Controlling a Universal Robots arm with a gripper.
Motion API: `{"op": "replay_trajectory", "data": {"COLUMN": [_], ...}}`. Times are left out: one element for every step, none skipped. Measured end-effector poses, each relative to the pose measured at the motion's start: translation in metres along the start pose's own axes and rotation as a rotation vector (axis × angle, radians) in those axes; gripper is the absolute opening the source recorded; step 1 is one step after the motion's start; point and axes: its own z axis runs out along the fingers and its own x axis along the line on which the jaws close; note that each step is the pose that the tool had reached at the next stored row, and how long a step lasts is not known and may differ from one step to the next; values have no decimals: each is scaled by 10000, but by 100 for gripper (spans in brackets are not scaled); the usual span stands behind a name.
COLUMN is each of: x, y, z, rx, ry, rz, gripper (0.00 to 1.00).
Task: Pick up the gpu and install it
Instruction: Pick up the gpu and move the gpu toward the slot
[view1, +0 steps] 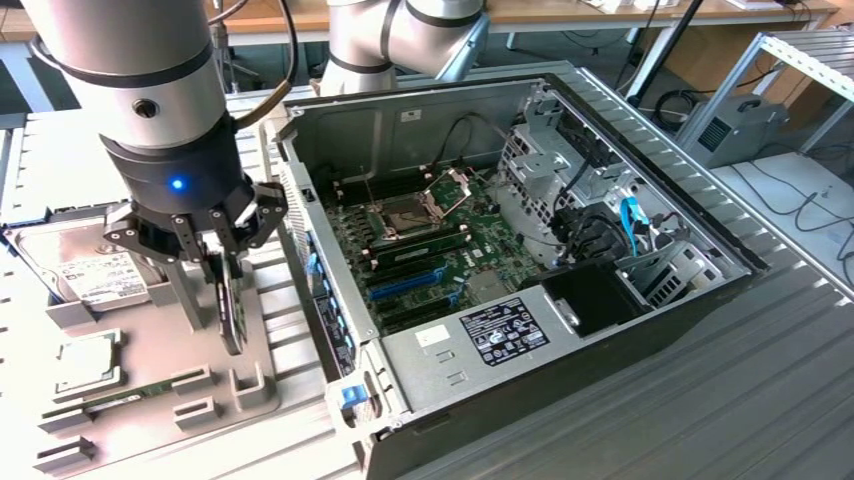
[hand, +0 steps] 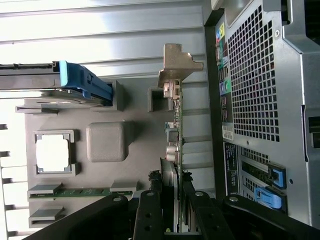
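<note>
Grips the gpu (view1: 232, 320) in the claw (view1: 214, 290), fingers closed onto its two flat faces, card sandwiched between them. Holds it upright on its long edge, round fan face turned toward the exterior view's left.

In the wrist view, reaches straight out from between the fingers (hand: 150, 215), seen edge-on, silver end bracket (hand: 176, 65) at the far end from the grip and next to a small grey holder block (hand: 160, 96).

Hangs over the grey tray (view1: 160, 340), on the exterior view's left of the open computer case (view1: 441, 350), near the case's side wall but apart from it. Cannot tell whether the card's lower edge sits in its tray slot or clears it.

Elsewhere on the tray: hard drive (view1: 87, 275) with white label, on the far side of the claw from the case; square processor (view1: 87, 360) closer to the exterior camera; green RAM stick (view1: 127, 398) in its holders closer again.

Inside the case, motherboard (view1: 427, 240) lying exposed, blue slots (view1: 407, 285) showing, well apart from the held card.
</note>
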Motion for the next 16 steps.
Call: {"op": "replay_trajectory", "data": {"x": [0, 0, 0, 0, 0, 0, -1, -1, -1, -1, -1, -1, -1, -1, -1, -1], "y": [0, 0, 0, 1, 1, 1, 1, 1, 1, 1, 2, 2, 2, 2, 2, 2], "z": [-3, -6, -8, -11, -15, -17, -20, -23, -26, -29, -32, -35, -38, -41, -45, -51], "rx": [0, -1, -1, -2, -2, -3, -3, -5, -5, -5, -6, -7, -7, -7, -9, -9], "ry": [1, 1, 1, 1, 1, 1, 1, 0, 0, 1, 1, 0, 1, 1, 1, 1], "rz": [0, 0, 0, 0, 0, 0, 0, 0, 0, 0, 0, 1, 0, 0, 0, 0], "gripper": [26, 26, 26, 26, 26, 26, 26, 26, 26, 26, 26, 26, 26, 26, 26, 26]}}
